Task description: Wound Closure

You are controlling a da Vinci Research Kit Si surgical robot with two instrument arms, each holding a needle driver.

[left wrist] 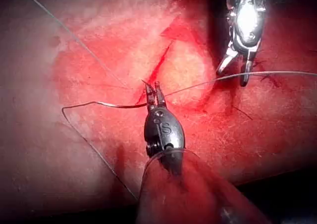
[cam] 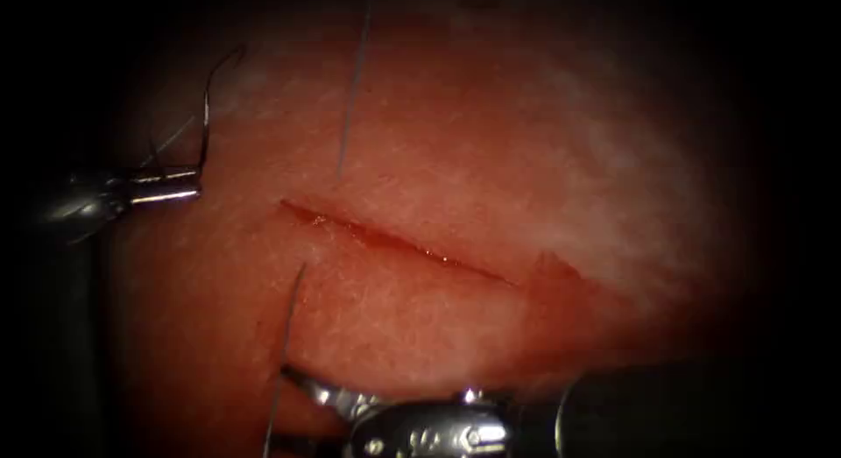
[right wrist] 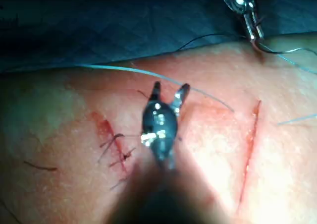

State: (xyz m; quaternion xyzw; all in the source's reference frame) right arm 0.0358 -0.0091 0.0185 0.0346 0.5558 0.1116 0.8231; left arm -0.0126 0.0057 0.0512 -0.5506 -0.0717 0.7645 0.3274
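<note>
Red tissue (cam: 491, 160), L tool (cam: 180, 186) grips needle (cam: 207, 108), R tool (right wrist: 168, 94) open

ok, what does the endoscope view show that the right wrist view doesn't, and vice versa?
Endoscope view adds: the needle's whole curve, free of the tissue, left of the cut.
Right wrist view adds: an older stitched cut and cloth past the tissue's edge.
Both: left tool shut on the needle near one end; right tool open, holding nothing; thread across the tissue.
</note>
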